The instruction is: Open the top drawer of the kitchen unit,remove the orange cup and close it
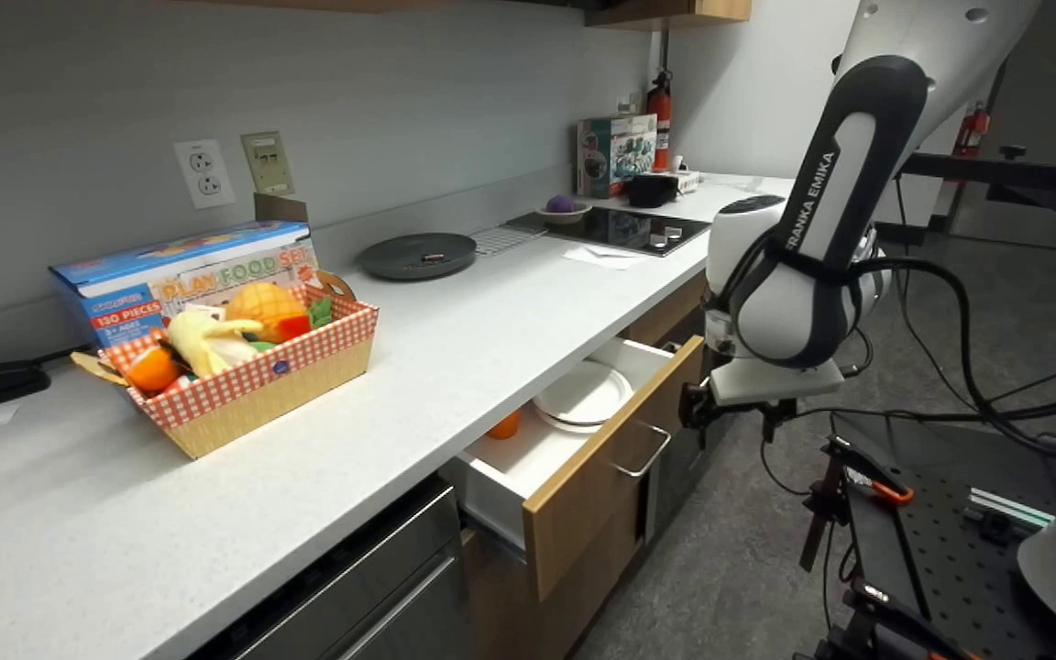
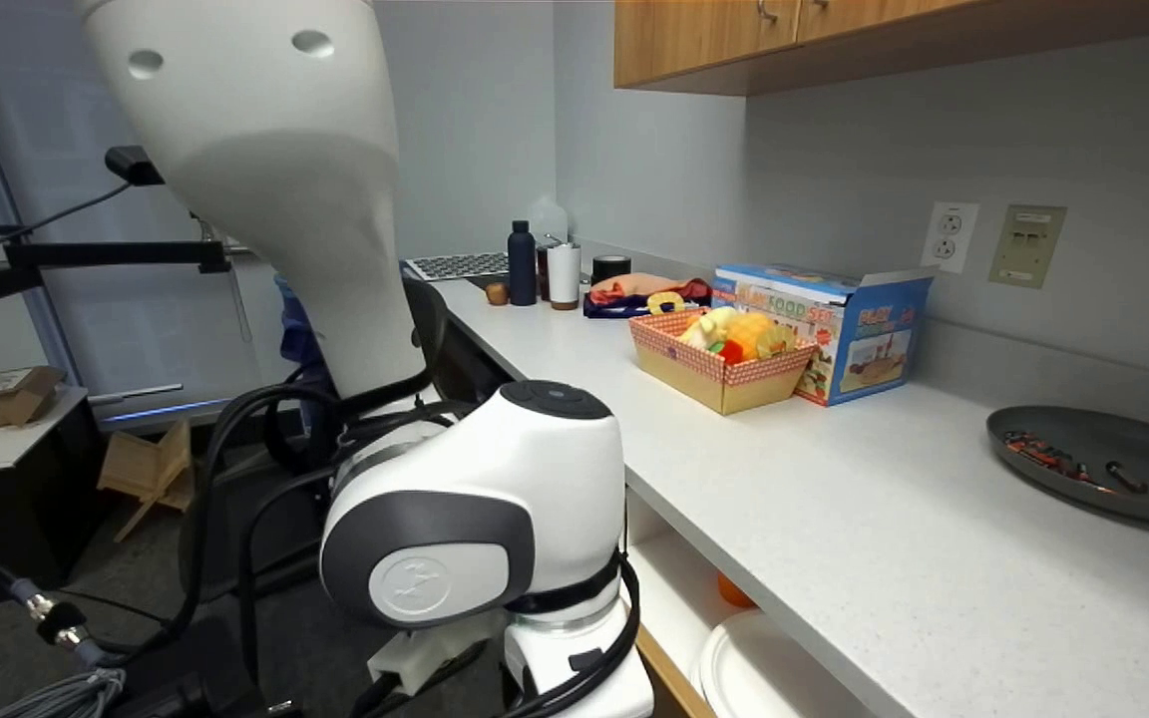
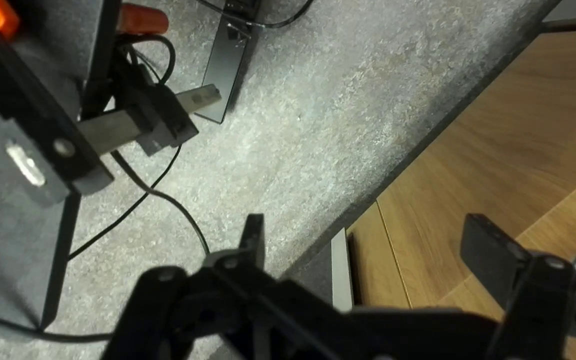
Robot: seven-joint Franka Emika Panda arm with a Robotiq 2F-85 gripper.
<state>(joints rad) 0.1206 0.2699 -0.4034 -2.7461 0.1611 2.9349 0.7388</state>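
Drawer front point(image 1: 592, 495): looked like smooth, grained wood; handle point(image 1: 653, 456) was shiny metal.
Cup point(image 1: 503, 426): looked like smooth plastic.
Worktop point(image 1: 436, 367): was smooth, matt.
Cooktop point(image 1: 615, 225): was glossy, glass-like.
Pan point(image 1: 402, 252): was matt.
Box point(image 2: 864, 339): appeared to be printed card.
Floor point(image 3: 288, 150): looked matt, rough.

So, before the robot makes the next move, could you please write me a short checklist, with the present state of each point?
1. Top drawer pulled open: ok.
2. Orange cup inside the drawer: ok, beside the white plates.
3. Gripper open and empty: ok.
4. Gripper above the cup: not ok; it hangs outside the drawer.
5. Cup fully in sight: not ok; the worktop hides part of it in both exterior views.
6. Cup standing upright: cannot tell.
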